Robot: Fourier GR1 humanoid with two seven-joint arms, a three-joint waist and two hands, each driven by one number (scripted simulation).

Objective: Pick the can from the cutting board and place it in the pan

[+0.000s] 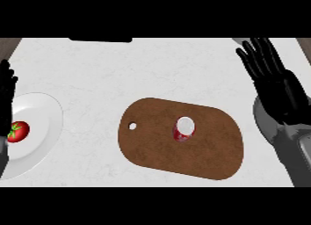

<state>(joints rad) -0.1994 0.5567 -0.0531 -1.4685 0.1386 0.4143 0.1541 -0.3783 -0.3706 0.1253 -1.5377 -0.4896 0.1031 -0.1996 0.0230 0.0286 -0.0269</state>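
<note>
**Can on board, both hands idle, pan partly in view**

Head view: can stands upright on the cutting board, just right of centre, nothing touching it. Right hand at 2 o'clock, fingers straight and spread, well apart from the can. It looks parked, not reaching. Left hand at 9 o'clock, fingers straight, resting by the plate holding a tomato. Pick not started.

A pale, faintly marbled bench fills the view, evenly lit. Brown wood strips show at both upper corners.
</note>
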